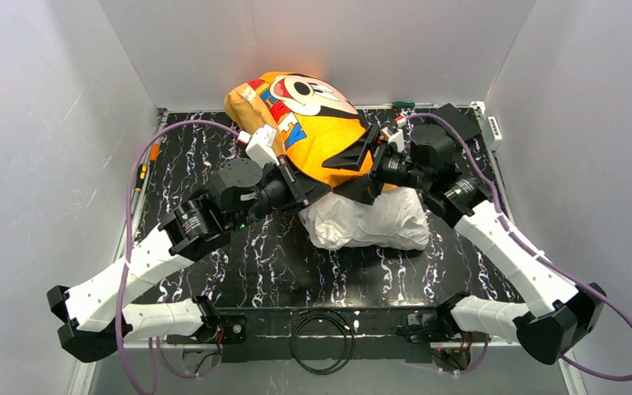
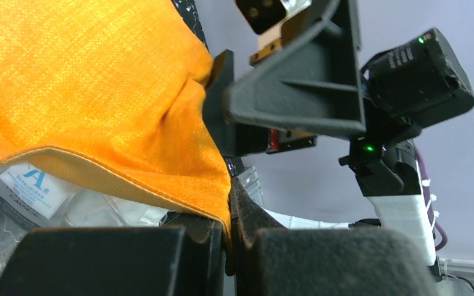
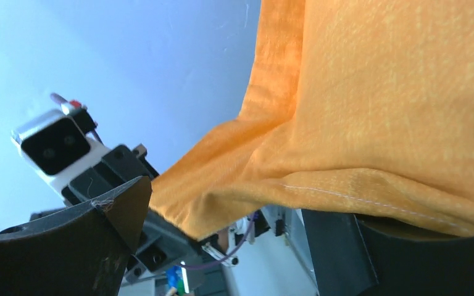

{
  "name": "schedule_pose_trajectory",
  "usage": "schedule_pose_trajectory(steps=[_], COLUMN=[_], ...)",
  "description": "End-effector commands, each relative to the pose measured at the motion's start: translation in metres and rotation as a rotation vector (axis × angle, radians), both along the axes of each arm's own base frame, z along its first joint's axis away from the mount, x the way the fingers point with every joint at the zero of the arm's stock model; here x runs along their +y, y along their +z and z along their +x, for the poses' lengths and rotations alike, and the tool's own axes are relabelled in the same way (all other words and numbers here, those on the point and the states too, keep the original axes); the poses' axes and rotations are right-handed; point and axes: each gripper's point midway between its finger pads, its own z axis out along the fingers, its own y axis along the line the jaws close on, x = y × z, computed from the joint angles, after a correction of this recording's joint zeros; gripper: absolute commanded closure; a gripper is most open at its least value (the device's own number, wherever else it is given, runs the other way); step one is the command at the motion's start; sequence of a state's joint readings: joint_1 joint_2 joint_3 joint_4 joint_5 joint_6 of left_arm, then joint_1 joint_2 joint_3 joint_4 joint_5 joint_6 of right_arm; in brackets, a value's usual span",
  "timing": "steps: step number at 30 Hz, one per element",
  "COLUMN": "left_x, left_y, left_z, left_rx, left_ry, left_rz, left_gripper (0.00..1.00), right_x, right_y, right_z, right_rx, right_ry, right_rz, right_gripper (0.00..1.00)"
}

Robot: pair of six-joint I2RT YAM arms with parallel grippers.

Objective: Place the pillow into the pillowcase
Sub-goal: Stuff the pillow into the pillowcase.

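orange pillowcase over white pillow; left gripper tight on hem, right gripper apart

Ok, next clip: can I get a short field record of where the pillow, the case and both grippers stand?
pillowcase: orange, covering the pillow's far part
pillow: white, near end sticking out, on the table
left gripper: shut on the pillowcase hem
right gripper: open, hem draped at its fingers
task: unfinished
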State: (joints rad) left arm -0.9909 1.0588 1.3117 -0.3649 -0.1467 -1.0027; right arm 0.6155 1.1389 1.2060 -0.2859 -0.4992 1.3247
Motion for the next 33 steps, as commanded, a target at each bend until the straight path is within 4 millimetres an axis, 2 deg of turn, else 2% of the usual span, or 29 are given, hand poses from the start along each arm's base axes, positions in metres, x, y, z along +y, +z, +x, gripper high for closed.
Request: schedule_pose_trajectory(steps=[1, 3, 6, 7, 10, 12, 13, 14, 16, 18, 19, 22, 24, 27, 29, 30, 33], left_x=[-0.003, -0.009, -0.022, -0.026, -0.029, -0.020, -0.013, -0.001, 0.025, 0.050, 0.060, 0.087, 0.092, 0.081, 0.070, 0.064, 0.043], left_y=[0.070, 0.078, 0.088, 0.090, 0.089, 0.077, 0.066, 0.055, 0.028, 0.007, -0.006, -0.040, -0.060, -0.088, -0.107, -0.115, -0.123], left_z=[-0.014, -0.020, -0.032, -0.036, -0.046, -0.048, -0.045, -0.041, -0.035, -0.036, -0.038, -0.046, -0.052, -0.059, -0.060, -0.058, -0.036], left_rx=[-0.148, -0.177, -0.216, -0.228, -0.235, -0.203, -0.175, -0.144, -0.075, -0.024, 0.003, 0.094, 0.133, 0.186, 0.229, 0.245, 0.210], left_ry=[-0.076, -0.128, -0.234, -0.271, -0.338, -0.320, -0.285, -0.227, -0.104, -0.026, 0.001, 0.064, 0.052, -0.022, -0.061, -0.065, -0.038], left_rz=[-0.175, -0.193, -0.200, -0.199, -0.171, -0.128, -0.097, -0.070, -0.014, 0.021, 0.048, 0.135, 0.182, 0.262, 0.316, 0.338, 0.337], left_gripper=[1.00, 1.00, 1.00, 1.00, 1.00, 1.00, 0.93, 0.74, 0.43, 0.24, 0.05, 0.02, 0.02, 0.02, 0.06, 0.08, 0.17], right_x=[0.016, 0.028, 0.049, 0.054, 0.061, 0.060, 0.060, 0.060, 0.060, 0.059, 0.058, 0.058, 0.060, 0.064, 0.065, 0.065, 0.068], right_y=[0.023, 0.023, 0.019, 0.016, 0.017, 0.021, 0.025, 0.030, 0.040, 0.051, 0.055, 0.068, 0.075, 0.081, 0.084, 0.087, 0.094], right_z=[0.027, 0.037, 0.040, 0.042, 0.049, 0.056, 0.059, 0.061, 0.065, 0.070, 0.074, 0.084, 0.088, 0.091, 0.093, 0.094, 0.093], right_rx=[0.022, 0.032, 0.048, 0.053, 0.035, 0.015, 0.002, -0.014, -0.048, -0.076, -0.087, -0.120, -0.139, -0.154, -0.159, -0.164, -0.177], right_ry=[-0.078, -0.072, -0.051, -0.050, -0.055, -0.082, -0.085, -0.085, -0.094, -0.107, -0.118, -0.130, -0.128, -0.119, -0.117, -0.116, -0.097], right_rz=[0.126, 0.138, 0.134, 0.145, 0.190, 0.198, 0.207, 0.216, 0.225, 0.238, 0.243, 0.266, 0.278, 0.292, 0.304, 0.311, 0.306], right_gripper=[0.02, 0.03, 0.15, 0.26, 0.65, 0.90, 0.99, 0.99, 0.99, 0.99, 0.99, 0.99, 0.99, 0.99, 0.99, 0.99, 0.99])
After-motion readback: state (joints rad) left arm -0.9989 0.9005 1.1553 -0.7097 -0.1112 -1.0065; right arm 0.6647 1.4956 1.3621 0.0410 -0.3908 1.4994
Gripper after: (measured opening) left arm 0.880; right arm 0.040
